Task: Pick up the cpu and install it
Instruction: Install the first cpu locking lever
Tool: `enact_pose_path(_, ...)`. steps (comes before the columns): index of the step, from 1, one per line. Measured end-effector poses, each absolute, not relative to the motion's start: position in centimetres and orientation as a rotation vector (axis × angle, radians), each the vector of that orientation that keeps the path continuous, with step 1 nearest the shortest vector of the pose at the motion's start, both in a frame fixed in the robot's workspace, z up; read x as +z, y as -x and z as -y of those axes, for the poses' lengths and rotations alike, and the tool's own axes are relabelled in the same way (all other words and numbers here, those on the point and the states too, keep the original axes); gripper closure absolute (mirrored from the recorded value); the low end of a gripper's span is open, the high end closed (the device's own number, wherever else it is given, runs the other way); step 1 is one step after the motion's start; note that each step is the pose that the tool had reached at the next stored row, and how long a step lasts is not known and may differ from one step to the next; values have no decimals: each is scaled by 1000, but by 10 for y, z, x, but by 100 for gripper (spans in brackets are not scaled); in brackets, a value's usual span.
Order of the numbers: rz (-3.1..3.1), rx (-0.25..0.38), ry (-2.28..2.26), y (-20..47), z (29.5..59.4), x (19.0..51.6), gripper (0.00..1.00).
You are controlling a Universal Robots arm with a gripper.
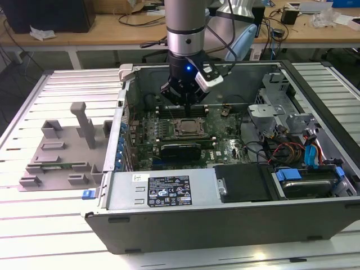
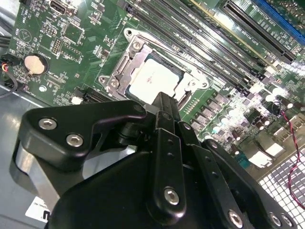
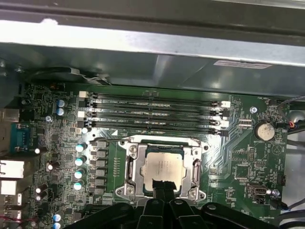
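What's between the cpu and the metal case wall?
In the first wrist view, a row of long black memory slots lies between the cpu and the case wall.

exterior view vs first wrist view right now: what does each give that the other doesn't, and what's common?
Exterior view: the grey tray on the table, to the exterior view's left of the computer case; the arm standing over the open case; the drive cables at the exterior view's right.
First wrist view: the round coin battery and four memory slots beside the socket.
Both: the cpu lying in the socket frame, with the gripper right over it; contact can't be told.
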State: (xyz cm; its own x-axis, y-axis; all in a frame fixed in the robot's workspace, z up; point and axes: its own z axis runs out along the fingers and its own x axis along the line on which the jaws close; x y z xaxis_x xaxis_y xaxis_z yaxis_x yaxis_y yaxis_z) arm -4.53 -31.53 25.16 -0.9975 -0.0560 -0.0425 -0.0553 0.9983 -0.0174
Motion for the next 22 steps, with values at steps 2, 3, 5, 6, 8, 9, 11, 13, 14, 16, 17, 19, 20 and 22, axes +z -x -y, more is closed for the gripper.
enact_pose_path(2, -3096, -25, 86, 47, 315, 252, 89)
enact_pose_path(3, -3096, -25, 86, 48, 315, 252, 89)
enact_pose_path(5, -3095, -25, 86, 49, 315, 252, 89)
enact_pose_path(6, -3095, -25, 86, 49, 315, 252, 89)
enact_pose_path(8, -3095, -25, 86, 50, 315, 252, 89)
enact_pose_path(9, -3094, -25, 86, 50, 315, 252, 89)
enact_pose_path(11, -3093, -25, 86, 52, 315, 252, 89)
enact_pose_path(13, -3093, -25, 86, 52, 315, 252, 89)
enact_pose_path(14, -3093, -25, 86, 53, 315, 252, 89)
enact_pose_path(16, -3093, -25, 86, 53, 315, 252, 89)
enact_pose_path(17, -3092, -25, 86, 54, 315, 252, 89)
enact_pose_path(19, -3092, -25, 86, 54, 315, 252, 89)
enact_pose_path(20, -3092, -25, 86, 55, 315, 252, 89)
enact_pose_path(22, -3091, -25, 86, 56, 315, 252, 89)
